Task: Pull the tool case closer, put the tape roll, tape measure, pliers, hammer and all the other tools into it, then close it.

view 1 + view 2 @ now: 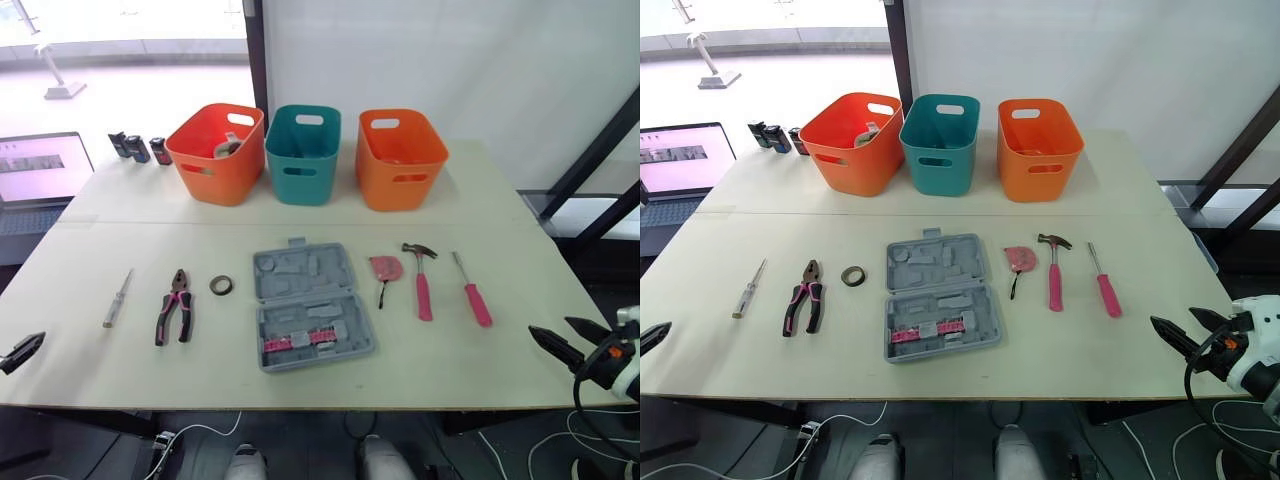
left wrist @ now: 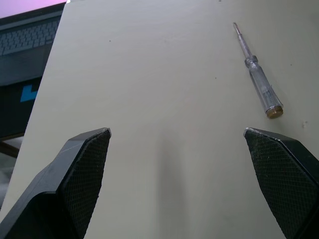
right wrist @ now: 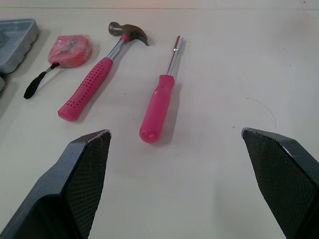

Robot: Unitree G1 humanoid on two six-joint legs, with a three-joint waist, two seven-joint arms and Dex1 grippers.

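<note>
The grey tool case (image 1: 300, 272) lies open flat at the table's middle, with pink bits in its near half. Left of it lie the black tape roll (image 1: 221, 285), pink-handled pliers (image 1: 175, 306) and a clear screwdriver (image 1: 117, 298). Right of it lie the pink tape measure (image 1: 386, 267), pink hammer (image 1: 421, 280) and pink screwdriver (image 1: 472, 291). My left gripper (image 2: 177, 132) is open and empty at the table's near left edge, short of the clear screwdriver (image 2: 258, 79). My right gripper (image 3: 174, 132) is open and empty at the near right edge, facing the pink screwdriver (image 3: 158, 107) and hammer (image 3: 94, 79).
Three bins stand in a row at the back: orange (image 1: 215, 152), teal (image 1: 303, 153), orange (image 1: 401, 157). Small black items (image 1: 140, 149) sit at the back left. A laptop (image 1: 40, 170) stands off the table's left side.
</note>
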